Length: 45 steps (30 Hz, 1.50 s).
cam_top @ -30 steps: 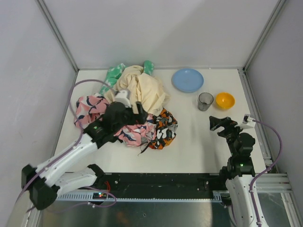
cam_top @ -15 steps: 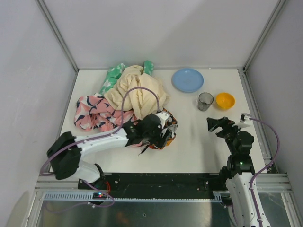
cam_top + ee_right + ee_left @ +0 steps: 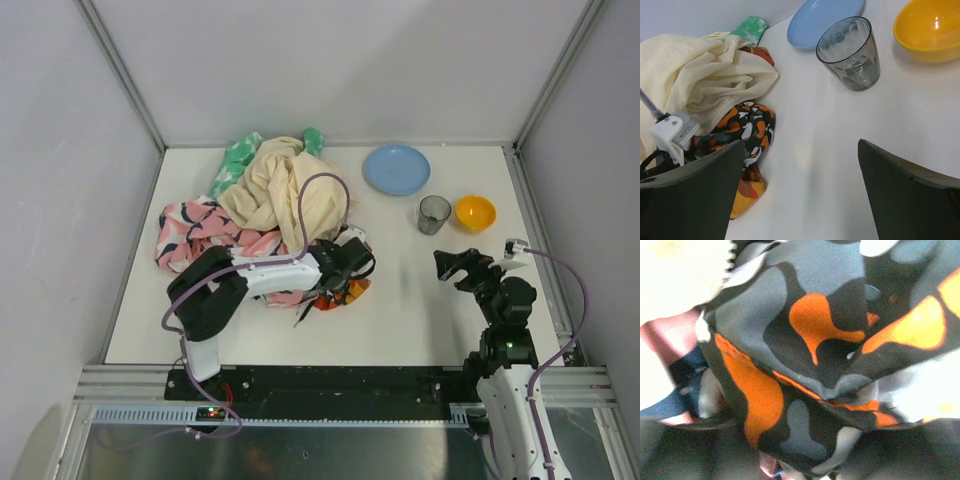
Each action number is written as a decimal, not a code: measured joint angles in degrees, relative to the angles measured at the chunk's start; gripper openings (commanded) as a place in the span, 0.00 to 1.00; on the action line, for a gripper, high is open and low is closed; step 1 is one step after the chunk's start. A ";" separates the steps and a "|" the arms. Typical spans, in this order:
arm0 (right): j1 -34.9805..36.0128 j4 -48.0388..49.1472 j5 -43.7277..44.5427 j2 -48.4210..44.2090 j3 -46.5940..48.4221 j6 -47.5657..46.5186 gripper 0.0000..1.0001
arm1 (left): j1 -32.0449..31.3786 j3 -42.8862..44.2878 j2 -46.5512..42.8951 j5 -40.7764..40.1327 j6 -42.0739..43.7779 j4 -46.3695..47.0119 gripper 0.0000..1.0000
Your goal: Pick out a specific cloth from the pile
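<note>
White table, grey walls. One pile of soft cloths: cream, pink, green, orange-black. One blue plate, one ribbed glass and one orange bowl, all empty. My left claw is buried in the orange-black cloth, and I cannot tell how far it is open. My right claw gapes wide and holds nothing. I cannot pick out the black cloth.
</note>
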 measured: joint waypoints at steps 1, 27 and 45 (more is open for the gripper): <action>0.00 0.00 -0.09 0.00 0.00 -0.07 0.99 | 0.22 0.85 0.81 -1.25 -0.79 -0.55 0.18; 0.00 1.75 -4.72 1.16 0.00 -0.96 0.99 | 40.59 28.59 -7.61 -14.16 9.99 -7.34 0.04; 36.57 15.23 5.18 49.16 24.76 -4.74 0.99 | 48.06 22.84 0.55 1.64 0.92 -8.57 0.12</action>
